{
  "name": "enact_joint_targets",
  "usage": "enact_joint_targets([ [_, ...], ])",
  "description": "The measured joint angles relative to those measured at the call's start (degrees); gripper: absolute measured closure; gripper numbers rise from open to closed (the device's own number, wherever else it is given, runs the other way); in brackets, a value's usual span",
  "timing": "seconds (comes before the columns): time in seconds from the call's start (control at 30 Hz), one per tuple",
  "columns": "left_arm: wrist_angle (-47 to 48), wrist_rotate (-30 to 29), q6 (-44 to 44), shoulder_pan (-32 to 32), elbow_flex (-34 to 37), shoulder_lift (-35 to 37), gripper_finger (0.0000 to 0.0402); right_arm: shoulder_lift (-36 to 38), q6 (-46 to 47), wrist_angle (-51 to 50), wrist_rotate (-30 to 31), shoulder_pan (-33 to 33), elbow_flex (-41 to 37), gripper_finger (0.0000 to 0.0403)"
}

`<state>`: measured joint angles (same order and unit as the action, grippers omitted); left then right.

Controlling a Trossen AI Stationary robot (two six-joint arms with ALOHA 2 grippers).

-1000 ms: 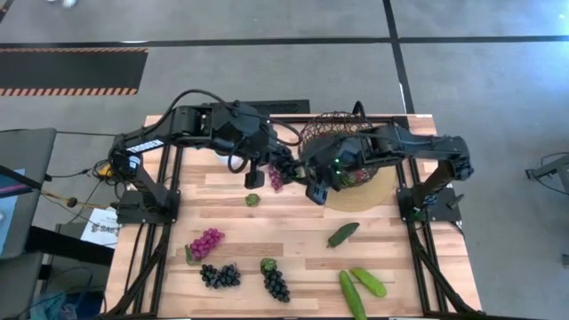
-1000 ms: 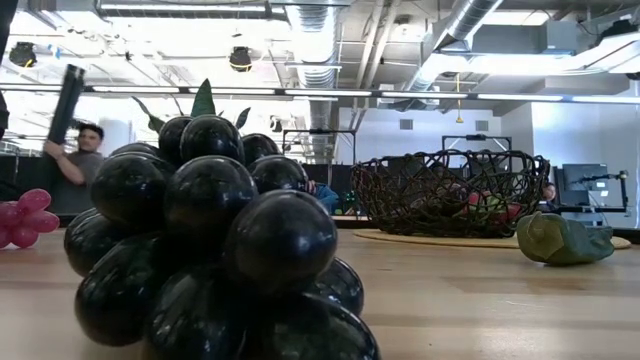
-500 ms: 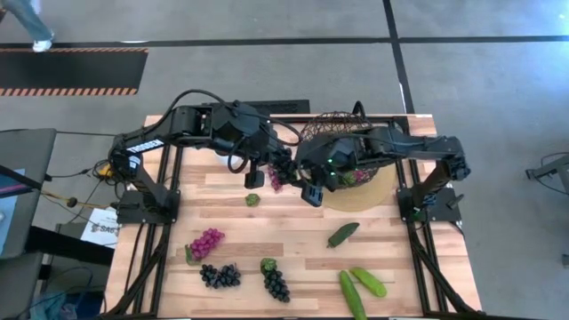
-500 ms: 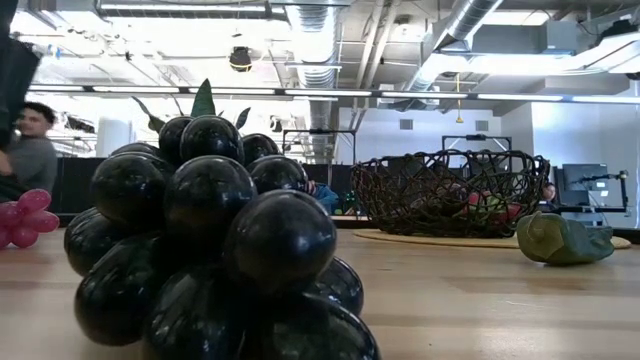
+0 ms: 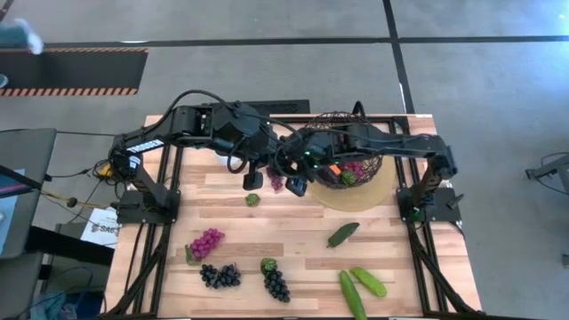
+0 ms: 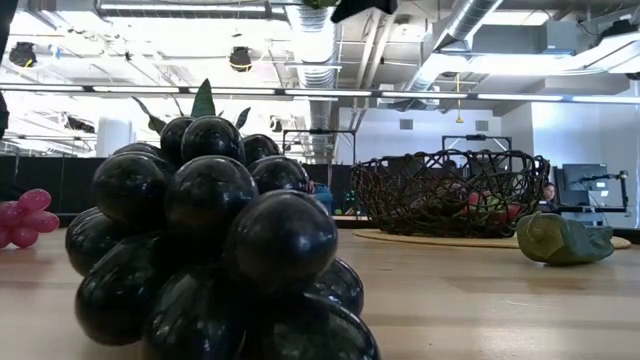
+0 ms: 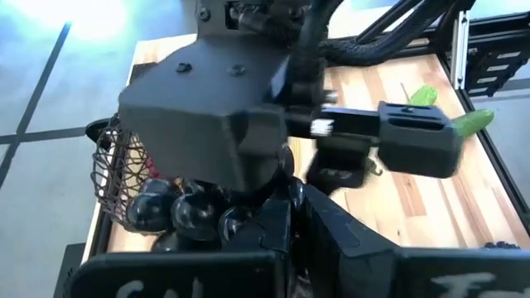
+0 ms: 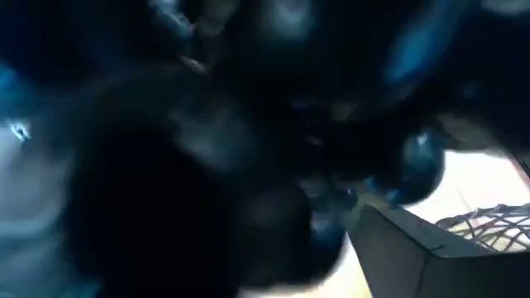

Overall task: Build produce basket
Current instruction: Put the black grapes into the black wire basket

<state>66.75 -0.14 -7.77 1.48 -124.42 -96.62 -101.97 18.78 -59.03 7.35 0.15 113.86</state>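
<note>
**A:** What can't you make out here?

**B:** The right wrist view is a dark smear, so you can't tell how the right gripper (image 5: pixel 293 180) has its fingers set. The right arm covers most of the basket (image 5: pixel 335 118). In the low view, a black grape bunch (image 6: pixel 215 240) on the table blocks much of the table.

**A:** And the left gripper (image 5: pixel 264 173)?

**B:** You see its fingers squeezed together on a dark grape bunch (image 7: pixel 186 213), raised just beside the basket, which sits on the tan disc (image 5: pixel 373 197).

**A:** What has changed?

**B:** A second ago the right gripper hung at the disc's left edge. It has shifted only slightly and is still close to the left one. The person at the low view's left edge is gone.
</note>
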Motion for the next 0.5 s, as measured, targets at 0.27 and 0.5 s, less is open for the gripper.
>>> enact_joint_targets([
  [0.27,0.36,0.00,0.04,0.00,0.00,0.00,0.0401,-0.07,-3.36,0.99,0.09,0.77,-0.02,0.0327],
  [0.5,0.56,0.35,0.17,-0.07,-0.02,0.00,0.0401,-0.07,-6.16,1.47,1.59,2.39,0.27,0.0388],
])
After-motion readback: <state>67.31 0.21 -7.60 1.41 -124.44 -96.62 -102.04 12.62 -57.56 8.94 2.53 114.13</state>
